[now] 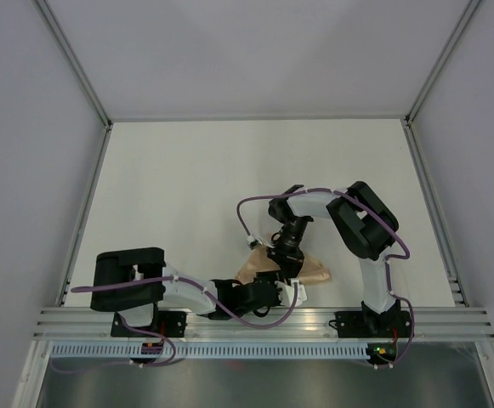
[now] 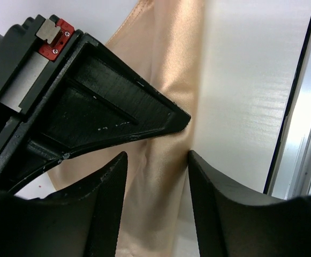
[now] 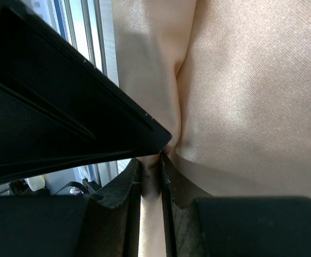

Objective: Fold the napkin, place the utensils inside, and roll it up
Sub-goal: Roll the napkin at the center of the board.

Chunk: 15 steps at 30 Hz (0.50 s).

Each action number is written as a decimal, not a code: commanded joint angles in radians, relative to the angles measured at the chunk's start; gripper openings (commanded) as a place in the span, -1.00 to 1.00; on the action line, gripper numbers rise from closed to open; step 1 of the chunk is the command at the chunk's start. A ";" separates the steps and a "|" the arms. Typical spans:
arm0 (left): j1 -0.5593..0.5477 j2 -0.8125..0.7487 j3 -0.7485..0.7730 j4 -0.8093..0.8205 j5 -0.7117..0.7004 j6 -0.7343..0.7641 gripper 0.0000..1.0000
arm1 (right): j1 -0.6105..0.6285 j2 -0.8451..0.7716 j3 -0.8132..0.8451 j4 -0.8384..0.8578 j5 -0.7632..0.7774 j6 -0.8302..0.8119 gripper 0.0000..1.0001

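The light orange-tan napkin (image 1: 316,272) lies bunched at the near middle of the table, mostly covered by both grippers. My right gripper (image 1: 286,262) comes down on it from behind. In the right wrist view its jaws (image 3: 150,159) are shut on a raised fold of the napkin (image 3: 241,91). My left gripper (image 1: 281,291) reaches in from the left. In the left wrist view it (image 2: 157,156) is open, with a ridge of napkin (image 2: 163,107) between its fingers (image 2: 110,203), its edge touched by the right-hand one. No utensils are in view.
The table's near aluminium rail (image 1: 264,321) runs just in front of the napkin and also shows in the left wrist view (image 2: 305,134). White walls with metal frame posts (image 1: 85,212) enclose the table on three sides.
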 commanded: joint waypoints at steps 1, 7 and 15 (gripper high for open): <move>-0.001 0.018 -0.006 0.106 0.019 -0.047 0.07 | 0.001 0.081 -0.050 0.241 0.317 -0.070 -0.99; 0.010 0.045 -0.024 0.110 0.077 -0.129 -0.43 | 0.001 0.076 -0.045 0.246 0.309 -0.056 -0.99; 0.084 0.042 -0.127 0.182 0.264 -0.316 -0.95 | 0.000 0.012 -0.039 0.258 0.258 -0.021 -0.45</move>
